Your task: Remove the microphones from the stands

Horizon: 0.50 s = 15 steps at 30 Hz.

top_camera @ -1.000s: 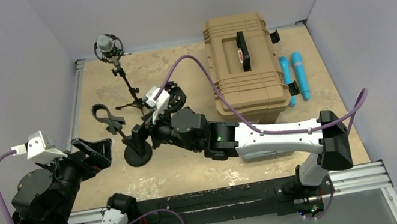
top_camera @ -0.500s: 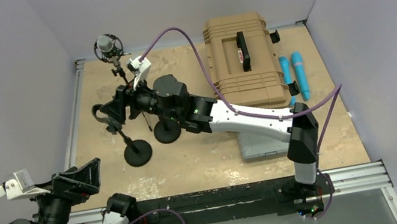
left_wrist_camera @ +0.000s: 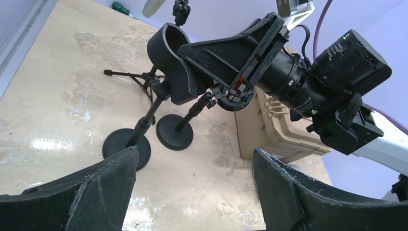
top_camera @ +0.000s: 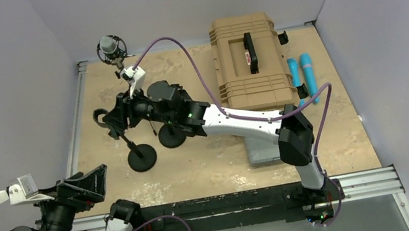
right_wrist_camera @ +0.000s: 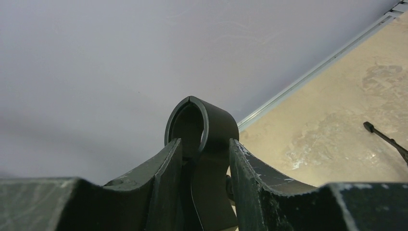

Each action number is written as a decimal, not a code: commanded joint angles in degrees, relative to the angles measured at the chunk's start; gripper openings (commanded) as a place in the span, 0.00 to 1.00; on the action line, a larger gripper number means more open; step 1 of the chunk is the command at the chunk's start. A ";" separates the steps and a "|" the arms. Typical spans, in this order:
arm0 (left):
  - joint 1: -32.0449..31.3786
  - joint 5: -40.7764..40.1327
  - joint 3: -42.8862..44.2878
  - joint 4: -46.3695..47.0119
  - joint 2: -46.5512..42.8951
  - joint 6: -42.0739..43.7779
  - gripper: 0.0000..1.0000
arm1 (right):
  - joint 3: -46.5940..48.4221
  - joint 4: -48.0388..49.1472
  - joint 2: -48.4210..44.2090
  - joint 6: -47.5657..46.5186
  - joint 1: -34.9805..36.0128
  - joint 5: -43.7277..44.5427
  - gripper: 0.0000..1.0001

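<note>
The right gripper [right_wrist_camera: 204,144] pinches the empty black clip [right_wrist_camera: 216,125] on a round-foot stand [top_camera: 142,157], the left gripper [left_wrist_camera: 195,154] is open, and the silver microphone [top_camera: 108,45] sits on the far tripod [left_wrist_camera: 137,78], so hold gently and don't tip it.

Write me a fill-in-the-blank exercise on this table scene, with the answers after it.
1. The right hand is closed on an empty mic clip coloured ___.
2. The left hand holds nothing and its fingers stand ___.
3. Right of the tan case lie ___ blue microphones.
Answers: black; open; two
</note>
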 commanded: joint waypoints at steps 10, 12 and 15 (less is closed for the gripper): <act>-0.10 1.70 -3.65 2.55 1.11 -0.71 0.86 | -16.10 2.54 -1.37 0.80 0.30 1.62 0.34; -0.12 1.94 -3.91 2.61 1.26 -0.72 0.86 | -16.64 2.13 -1.20 0.11 0.49 2.20 0.34; -0.15 1.94 -4.27 2.59 1.20 -0.78 0.86 | -16.10 1.13 -0.18 -0.70 0.62 2.24 0.34</act>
